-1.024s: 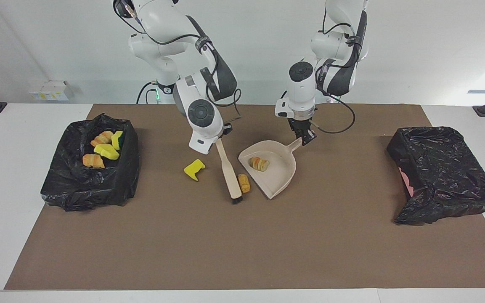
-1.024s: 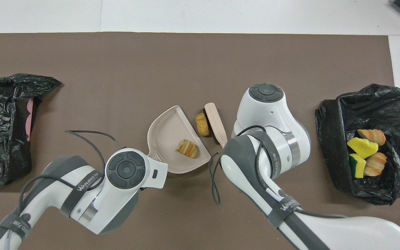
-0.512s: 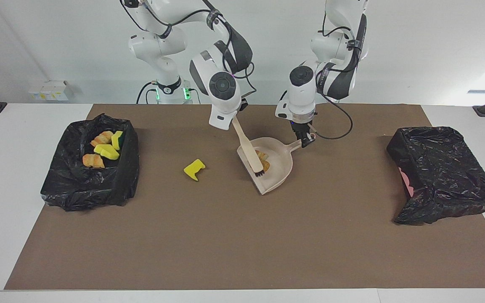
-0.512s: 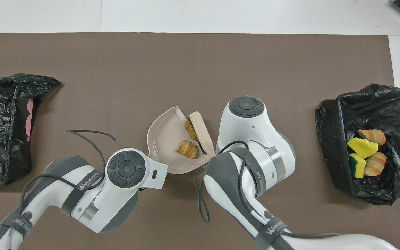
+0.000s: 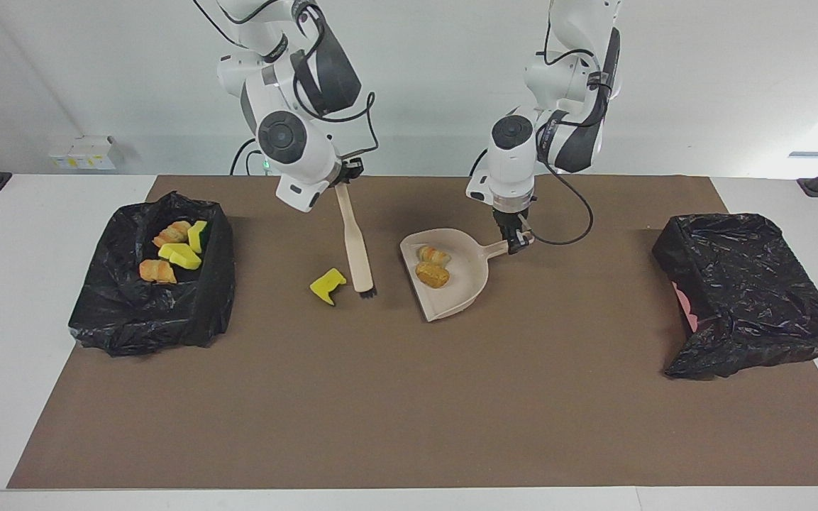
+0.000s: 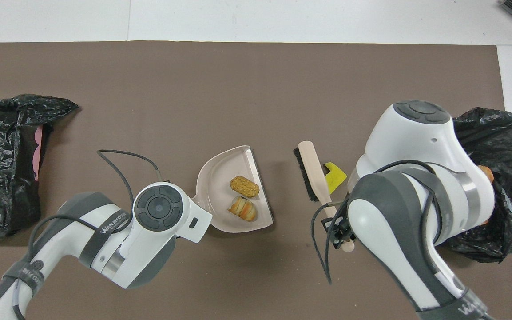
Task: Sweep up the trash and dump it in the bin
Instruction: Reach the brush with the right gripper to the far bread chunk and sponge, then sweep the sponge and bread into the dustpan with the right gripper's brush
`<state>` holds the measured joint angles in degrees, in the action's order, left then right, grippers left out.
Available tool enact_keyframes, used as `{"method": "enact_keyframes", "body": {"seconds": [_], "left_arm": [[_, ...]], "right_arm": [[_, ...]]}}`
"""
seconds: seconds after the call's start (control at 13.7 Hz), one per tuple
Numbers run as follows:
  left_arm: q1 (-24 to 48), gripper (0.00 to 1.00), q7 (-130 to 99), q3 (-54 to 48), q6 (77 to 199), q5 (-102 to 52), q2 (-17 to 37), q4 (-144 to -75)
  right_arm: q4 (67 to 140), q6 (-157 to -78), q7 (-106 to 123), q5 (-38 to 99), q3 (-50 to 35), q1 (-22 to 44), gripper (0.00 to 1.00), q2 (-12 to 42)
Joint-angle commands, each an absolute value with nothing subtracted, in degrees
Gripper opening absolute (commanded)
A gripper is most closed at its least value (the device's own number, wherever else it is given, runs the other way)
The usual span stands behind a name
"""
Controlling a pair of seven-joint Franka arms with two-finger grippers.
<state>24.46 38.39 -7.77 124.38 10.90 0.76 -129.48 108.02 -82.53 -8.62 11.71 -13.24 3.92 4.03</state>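
Left gripper [image 5: 516, 241] clamped on dustpan [image 5: 462, 287] handle, two bread rolls [image 5: 433, 267] inside; right gripper [image 5: 347, 174] gripping brush [image 5: 356, 245], yellow sponge chunk [image 5: 328, 285] at its three o'clock

The scene is bright and evenly lit from above, so the shadows are soft and short: a faint one lies on the brown mat [image 5: 409, 397] under the dustpan [image 5: 462, 287], and a darker one beside each black bin bag [image 5: 742, 298]. The bags' plastic shows small white glints. Both views are sharp, without motion blur or clear distortion at the edges.
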Motion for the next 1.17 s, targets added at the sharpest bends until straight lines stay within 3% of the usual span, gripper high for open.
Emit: {"method": "enact_keyframes", "body": {"seconds": [0.0, 0.22, 0.66, 0.88, 1.1], "left_arm": [[24.7, 0.00, 39.4, -7.7, 119.4, 10.5, 2.5, -125.3], [27.2, 0.00, 38.8, -7.6, 114.5, 10.9, 2.8, -122.9], [30.2, 0.00, 35.3, -7.6, 112.5, 11.4, 1.8, -123.7], [31.0, 0.00, 33.9, -7.7, 111.9, 12.0, 1.5, -124.2], [31.0, 0.00, 33.9, -7.7, 112.4, 12.0, 0.6, -125.7]], "right_arm": [[115.6, -89.7, -14.8, 5.7, -13.9, 3.3, 0.00, -0.3], [116.9, -91.1, -15.0, -0.6, -14.0, 0.2, 0.00, -0.3], [129.0, -98.3, -9.6, 0.1, -14.3, -0.3, 0.00, -3.8], [129.1, -98.2, -5.4, 6.9, -14.3, 3.8, 0.00, -4.1], [128.9, -98.3, -4.9, 12.4, -14.4, 12.5, 0.00, -5.3]]}}
